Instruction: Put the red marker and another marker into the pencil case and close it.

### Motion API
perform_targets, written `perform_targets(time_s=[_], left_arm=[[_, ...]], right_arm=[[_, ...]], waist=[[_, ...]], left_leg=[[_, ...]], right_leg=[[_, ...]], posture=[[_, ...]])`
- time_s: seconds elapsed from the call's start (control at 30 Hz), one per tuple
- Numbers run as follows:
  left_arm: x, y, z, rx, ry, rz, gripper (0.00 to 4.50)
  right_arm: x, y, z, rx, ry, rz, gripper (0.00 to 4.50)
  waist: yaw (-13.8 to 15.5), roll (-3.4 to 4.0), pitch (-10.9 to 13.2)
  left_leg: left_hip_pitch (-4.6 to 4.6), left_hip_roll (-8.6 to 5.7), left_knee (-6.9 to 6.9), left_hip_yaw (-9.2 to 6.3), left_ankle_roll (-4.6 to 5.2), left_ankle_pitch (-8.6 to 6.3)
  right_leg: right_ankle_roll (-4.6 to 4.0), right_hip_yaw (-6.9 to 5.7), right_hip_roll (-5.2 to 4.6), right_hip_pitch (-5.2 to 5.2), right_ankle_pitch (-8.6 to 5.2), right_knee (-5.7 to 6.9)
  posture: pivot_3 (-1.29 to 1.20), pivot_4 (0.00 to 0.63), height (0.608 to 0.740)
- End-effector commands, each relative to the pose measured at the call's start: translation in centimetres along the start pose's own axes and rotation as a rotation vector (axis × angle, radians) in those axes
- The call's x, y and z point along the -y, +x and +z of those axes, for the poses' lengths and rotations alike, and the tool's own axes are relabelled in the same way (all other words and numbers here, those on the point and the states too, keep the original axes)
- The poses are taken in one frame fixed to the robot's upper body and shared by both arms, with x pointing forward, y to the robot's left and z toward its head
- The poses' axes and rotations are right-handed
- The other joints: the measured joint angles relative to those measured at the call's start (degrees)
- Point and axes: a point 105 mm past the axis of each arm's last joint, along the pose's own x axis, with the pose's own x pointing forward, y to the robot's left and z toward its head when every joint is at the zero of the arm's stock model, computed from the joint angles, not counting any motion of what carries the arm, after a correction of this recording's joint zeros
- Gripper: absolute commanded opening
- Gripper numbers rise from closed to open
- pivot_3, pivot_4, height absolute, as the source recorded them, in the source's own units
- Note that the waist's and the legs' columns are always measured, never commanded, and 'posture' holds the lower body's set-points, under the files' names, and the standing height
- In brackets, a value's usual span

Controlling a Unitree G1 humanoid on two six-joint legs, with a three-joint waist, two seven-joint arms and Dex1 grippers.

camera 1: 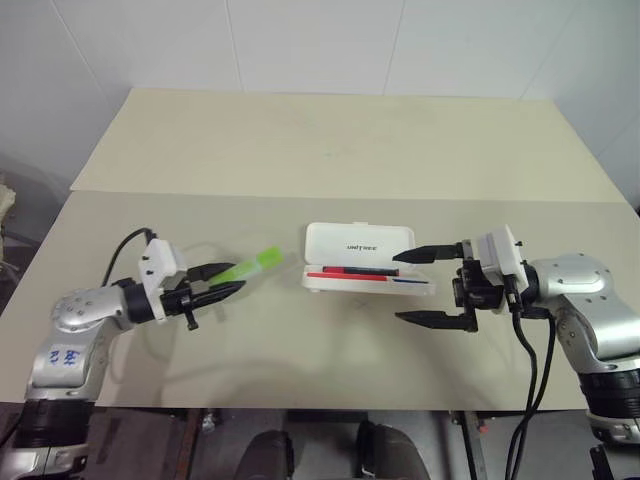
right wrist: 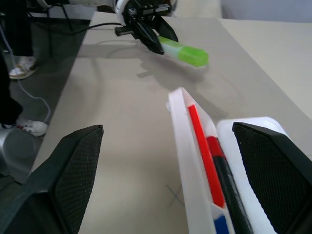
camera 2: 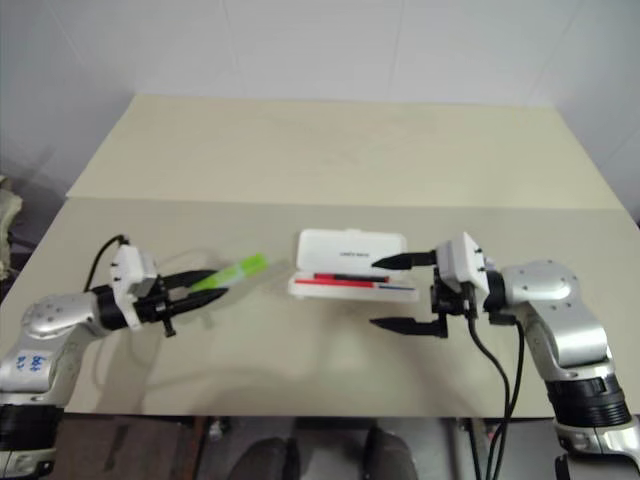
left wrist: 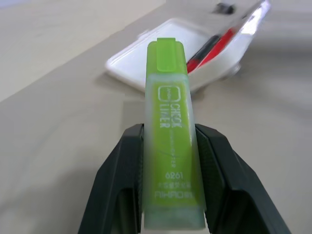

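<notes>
The pencil case lies open at the middle of the table, its white lid tipped back. Inside it lies the red marker, black barrel with a red cap, beside a thin red stripe. My left gripper is shut on the other marker, a lime-green highlighter, holding it by its tail a little above the table, left of the case. The highlighter points at the case. My right gripper stands open at the case's right end, one finger over the case's corner, the other nearer the front edge.
A seam splits the tan table into a near and a far half. Black cables hang from both wrists. In the right wrist view a person's shoes stand on the floor beyond the table's left side.
</notes>
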Motion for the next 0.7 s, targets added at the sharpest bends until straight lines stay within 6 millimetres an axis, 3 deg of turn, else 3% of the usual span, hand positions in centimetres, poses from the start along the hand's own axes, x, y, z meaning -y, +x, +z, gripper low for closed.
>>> perform_targets(time_s=[0.03,0.3,0.7], left_arm=[[0.3,1.5,1.7,0.032,0.039,-0.096,1.12],[-0.3,6.0,3.1,0.056,0.072,-0.225,1.12],[0.2,13.8,5.0,0.127,0.131,-0.361,1.12]], right_arm=[[-0.2,-1.2,1.1,-0.016,-0.06,-0.045,4.5],[-1.8,-4.0,0.4,-0.089,-0.028,-0.149,4.5],[-4.2,-4.7,0.9,-0.101,-0.007,-0.277,4.5]], waist=[[0.2,-0.01,0.0],[0.5,-0.15,0.1],[0.6,-0.31,0.1]], left_leg=[[-0.02,0.0,0.01,0.0,0.0,0.0],[-0.02,-0.02,0.08,-0.01,0.01,0.01],[-0.04,-0.04,0.16,0.03,0.07,0.05]], right_leg=[[0.0,0.0,0.01,0.0,0.0,-0.02],[0.01,0.0,0.0,0.07,0.0,-0.05],[0.03,0.01,0.01,0.12,0.01,-0.11]], posture=[[0.0,0.15,0.74],[0.0,0.15,0.74],[0.0,0.15,0.74]])
